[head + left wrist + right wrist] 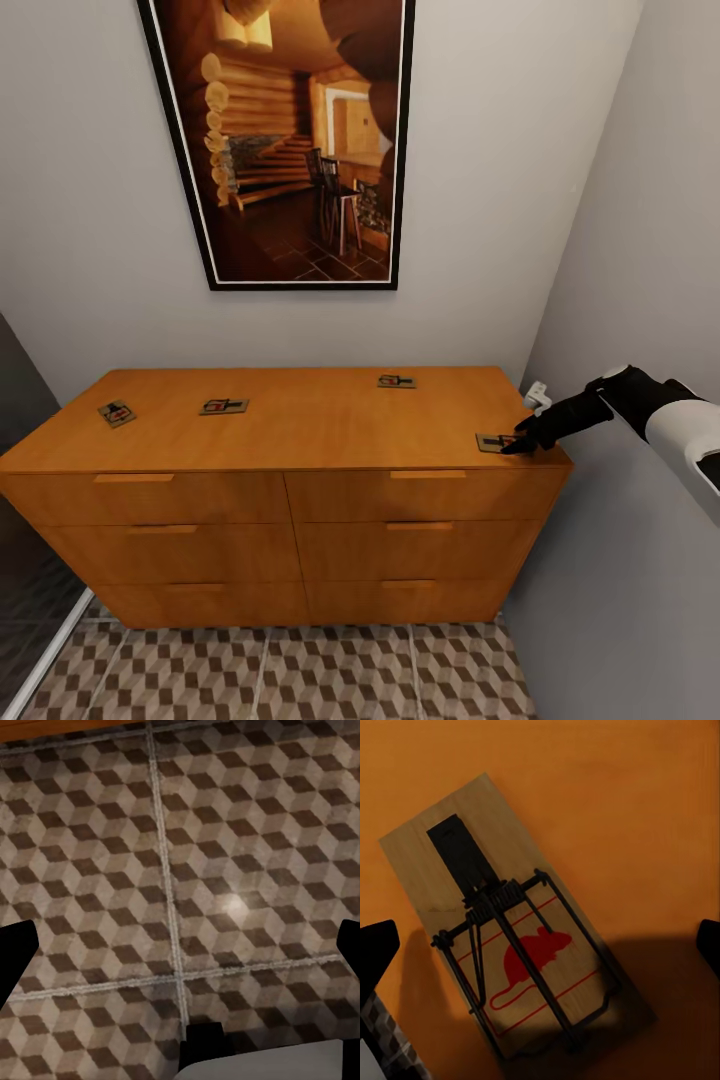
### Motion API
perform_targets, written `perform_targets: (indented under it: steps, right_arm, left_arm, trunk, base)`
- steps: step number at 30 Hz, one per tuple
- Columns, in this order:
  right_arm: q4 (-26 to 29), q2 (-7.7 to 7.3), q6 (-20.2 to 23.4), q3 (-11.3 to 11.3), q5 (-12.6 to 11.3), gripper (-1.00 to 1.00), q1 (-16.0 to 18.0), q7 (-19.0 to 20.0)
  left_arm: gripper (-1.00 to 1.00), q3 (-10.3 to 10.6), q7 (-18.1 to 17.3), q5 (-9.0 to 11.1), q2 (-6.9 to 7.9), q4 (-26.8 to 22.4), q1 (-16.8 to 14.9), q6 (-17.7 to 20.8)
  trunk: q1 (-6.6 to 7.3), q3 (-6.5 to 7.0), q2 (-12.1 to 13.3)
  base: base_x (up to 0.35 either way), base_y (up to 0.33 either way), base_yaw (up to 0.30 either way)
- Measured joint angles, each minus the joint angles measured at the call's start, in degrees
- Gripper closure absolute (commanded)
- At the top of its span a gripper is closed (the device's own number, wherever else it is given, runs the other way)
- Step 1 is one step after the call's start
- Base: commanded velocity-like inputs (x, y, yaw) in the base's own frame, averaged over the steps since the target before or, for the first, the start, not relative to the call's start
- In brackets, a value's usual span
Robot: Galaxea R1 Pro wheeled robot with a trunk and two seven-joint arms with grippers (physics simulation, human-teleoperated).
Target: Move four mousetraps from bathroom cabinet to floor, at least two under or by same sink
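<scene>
Traps sit four across the cabinet top, left to right: trap one near the left edge, turned askew; trap two just right of it, well apart; trap three toward the back right, near the wall; trap four at the front right corner. Cabinet is orange-brown with six drawers, against a grey wall under a framed cabin picture. Cube-pattern floor lies below it.

Left pincer hangs over floor tiles, its dark fingertips far apart at the edges of the left wrist view, nothing between them.

Right pincer reaches in from the right in the head view, black fingers right at trap four. Right wrist view looks straight down on that trap: tan board, black spring bar, red mouse print, flat on orange wood. Fingertips are spread wide on either side, not closed on it.
</scene>
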State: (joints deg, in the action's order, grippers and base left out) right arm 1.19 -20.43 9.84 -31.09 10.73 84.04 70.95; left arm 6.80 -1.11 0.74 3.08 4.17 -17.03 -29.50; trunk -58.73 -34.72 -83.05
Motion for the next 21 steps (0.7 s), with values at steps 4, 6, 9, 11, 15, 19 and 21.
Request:
perform_targets:
  steps: [4, 6, 9, 11, 15, 19, 21]
  right_arm:
    - [0.0, 0.00, 0.0, 0.0, 0.0, -1.00, 0.0, -0.2]
    - [0.0, 0.01, 0.0, 0.0, 0.0, -1.00, 0.0, -0.3]
    - [0.0, 0.01, 0.0, -0.1, 0.0, -1.00, 0.0, -0.5]
    - [0.0, 0.01, 0.0, -0.1, 0.0, -1.00, 0.0, -0.5]
    - [0.0, 0.01, 0.0, -0.1, 0.0, -1.00, 0.0, -0.5]
    - [0.0, 0.00, 0.0, -0.3, 0.1, -1.00, 0.0, -0.6]
    - [0.0, -0.01, -0.1, -0.9, 0.2, -1.00, 0.2, -0.7]
  left_arm:
    - [-1.00, 0.0, 0.0, 0.0, 0.00, 0.0, 0.0, 0.0]
    - [-1.00, 0.0, 0.0, 0.0, 0.00, 0.0, 0.0, 0.0]
    - [-1.00, 0.0, 0.0, 0.0, 0.00, 0.0, 0.0, 0.0]
    - [-1.00, 0.0, 0.0, 0.0, 0.00, 0.0, 0.0, 0.0]
    - [-1.00, 0.0, 0.0, 0.0, 0.00, 0.0, 0.0, 0.0]
    - [-1.00, 0.0, 0.0, 0.0, 0.00, 0.0, 0.0, 0.0]
    - [-1.00, 0.0, 0.0, 0.0, 0.00, 0.0, 0.0, 0.0]
  trunk:
    - [0.00, 0.00, 0.0]
    - [0.00, 0.00, 0.0]
    - [0.00, 0.00, 0.0]
    - [0.00, 0.00, 0.0]
    - [0.00, 0.00, 0.0]
    - [0.00, 0.01, 0.0]
    - [0.00, 0.01, 0.0]
  base:
    - [0.000, 0.000, 0.000]
    - [0.000, 0.000, 0.000]
    - [0.000, 0.000, 0.000]
    - [0.000, 0.000, 0.000]
    - [0.000, 0.000, 0.000]
    - [0.000, 0.038, 0.000]
    - [0.000, 0.117, 0.000]
